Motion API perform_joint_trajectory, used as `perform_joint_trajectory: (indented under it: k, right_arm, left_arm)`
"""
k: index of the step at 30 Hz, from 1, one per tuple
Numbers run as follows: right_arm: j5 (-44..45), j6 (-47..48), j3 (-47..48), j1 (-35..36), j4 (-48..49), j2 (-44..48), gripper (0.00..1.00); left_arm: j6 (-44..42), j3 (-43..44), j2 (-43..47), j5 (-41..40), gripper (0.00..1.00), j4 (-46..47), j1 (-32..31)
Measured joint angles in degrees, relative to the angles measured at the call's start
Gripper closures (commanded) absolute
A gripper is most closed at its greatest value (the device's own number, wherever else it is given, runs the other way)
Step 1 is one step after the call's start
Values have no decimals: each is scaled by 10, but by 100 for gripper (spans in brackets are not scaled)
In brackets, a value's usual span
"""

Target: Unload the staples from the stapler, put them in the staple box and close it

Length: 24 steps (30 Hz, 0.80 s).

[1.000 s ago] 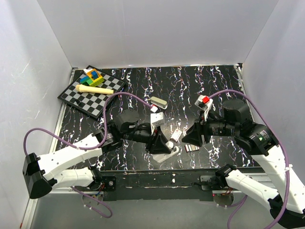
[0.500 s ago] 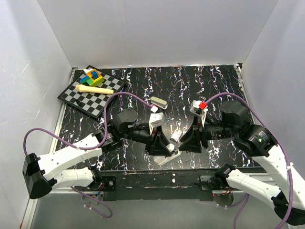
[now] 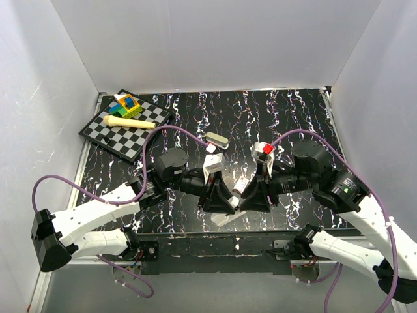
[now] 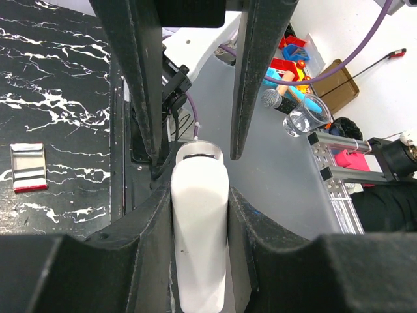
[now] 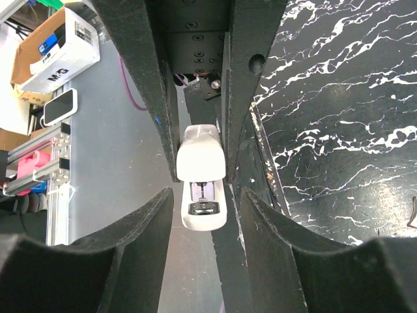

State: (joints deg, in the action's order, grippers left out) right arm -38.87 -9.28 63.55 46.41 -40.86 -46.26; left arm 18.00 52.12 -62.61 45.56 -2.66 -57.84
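Near the table's [image 3: 293, 117] front edge, stapler [image 4: 199, 241] pinched in left jaws; right jaws around it, grip unclear.

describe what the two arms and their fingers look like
Both have white links with black joints: left arm, right arm. A purple cable loops along each. The fingers are long, black and tapered. A red patch shows on the right arm.

Smooth white plastic stapler [image 4: 199, 241], slight sheen; smooth black white-veined table [image 3: 273, 117]; shiny metal staple strip [image 4: 29, 166].
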Motion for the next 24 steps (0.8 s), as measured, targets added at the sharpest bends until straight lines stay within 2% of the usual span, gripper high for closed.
perform_joint_trajectory:
  k: [8, 18, 21, 24]
  right_arm:
    - [7, -10, -7, 27, 20, -4, 51]
    - [19, -12, -7, 48, 23, -10, 81]
    - [21, -13, -8, 51, 25, -8, 99]
    - [21, -15, -16, 54, 33, -1, 99]
  left_arm:
    - [7, 0, 0, 3, 100, 11, 0]
    - [16, 0, 0, 15, 100, 17, 1]
    - [17, 0, 2, 16, 100, 18, 1]
    - [18, 0, 3, 10, 100, 17, 1]
